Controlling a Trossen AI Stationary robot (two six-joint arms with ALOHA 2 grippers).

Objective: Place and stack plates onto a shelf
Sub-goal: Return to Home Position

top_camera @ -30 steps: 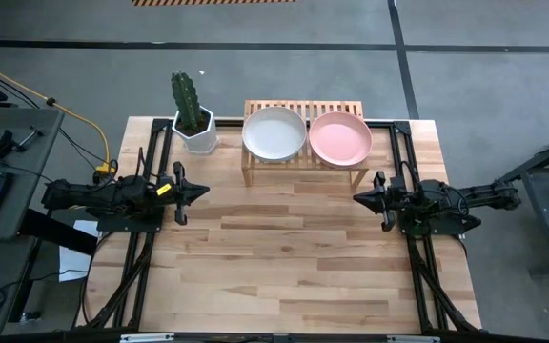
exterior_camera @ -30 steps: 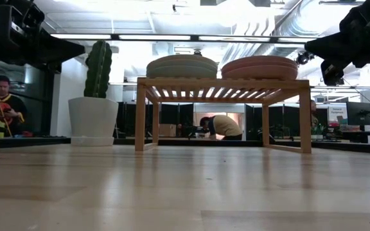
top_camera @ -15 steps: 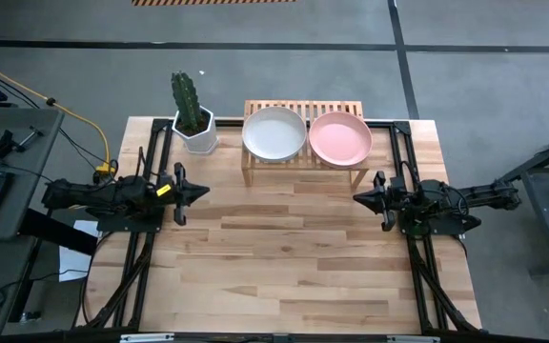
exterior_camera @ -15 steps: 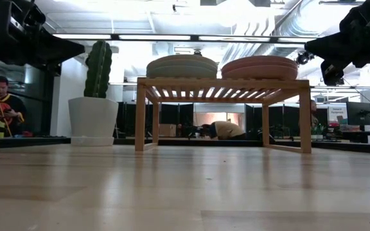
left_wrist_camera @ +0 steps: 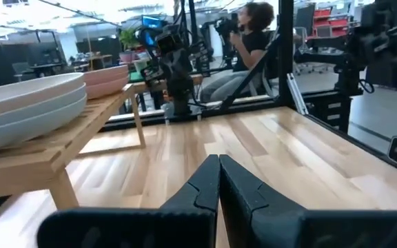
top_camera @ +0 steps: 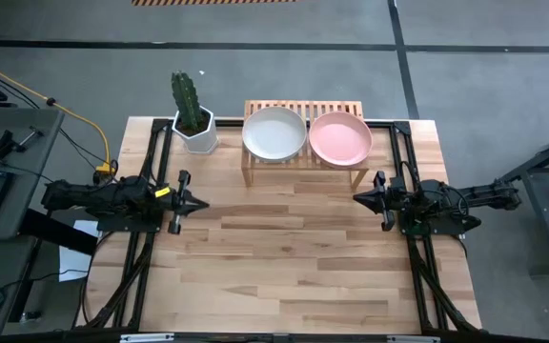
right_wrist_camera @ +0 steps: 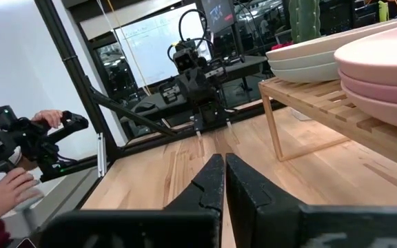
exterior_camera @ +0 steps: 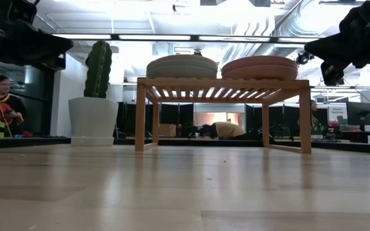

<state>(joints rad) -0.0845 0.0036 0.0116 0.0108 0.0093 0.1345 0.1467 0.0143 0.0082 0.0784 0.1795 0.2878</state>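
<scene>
Both plate stacks sit on the shelf (top_camera: 302,108): pale stack (top_camera: 274,132) on its left half, pink stack (top_camera: 340,138) on its right half, side by side.

Left gripper (top_camera: 191,202): off the shelf's left front, well apart, fingers pressed together, empty.

Right gripper (top_camera: 358,198): near the shelf's right front corner, fingers all but touching, empty.

Risk, as judged: the stacks seem to overhang the shelf's front rail. A low swing of the right arm could clip that corner and slide the pink stack off.

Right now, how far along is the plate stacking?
Looks done: a pale stack and a pink stack of plates sit on the shelf, none on the table. In hand: nothing; the left gripper and right gripper hang shut and empty. Left: probably only the return to rest.
</scene>
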